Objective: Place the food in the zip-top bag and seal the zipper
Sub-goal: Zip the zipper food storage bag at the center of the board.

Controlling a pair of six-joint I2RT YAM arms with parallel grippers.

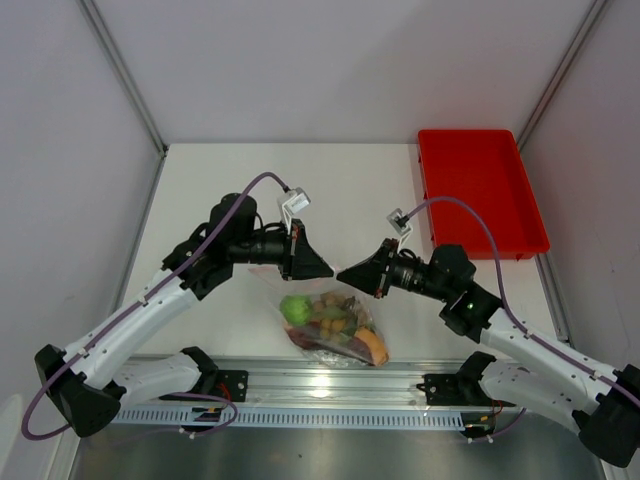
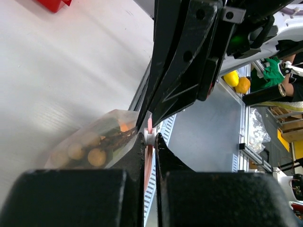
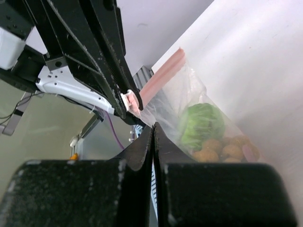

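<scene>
Look near 6 o'clock above the bench (image 1: 220, 190) for the zip-top bag (image 1: 280, 295), hanging by its top edge between the two arms. See the food (image 1: 330, 318) inside it: a green round fruit (image 3: 201, 122) and little tan fruits (image 2: 97, 156).

Hold the left fingers (image 1: 322, 268) squeezed shut on the pink zipper (image 3: 163, 73), at 12 o'clock of the bag. Hold the right fingers (image 1: 347, 272) squeezed shut too, just beside them, pinching what looks like the thin plastic by the same edge.

To close it well, pull that edge straight and flat first, with no wrinkle. Pinch both sides of the strip together, then slide along it slowly, from one end to the other. Press all the way to the corner, leaving no gap. Lift the mouth a little to keep fruit away from the strip. Pull gently to avoid tearing or dropping the thin plastic.

Hard to tell how much of the strip is pressed closed. Cannot make out what the little white bit (image 2: 150, 137) by the left fingertips is. Cannot pick out the green onion or the dark long piece under the shiny plastic. Expect only a cut-off corner of the red tray (image 1: 480, 190) in the left wrist view, though whole at 2 o'clock from above.
</scene>
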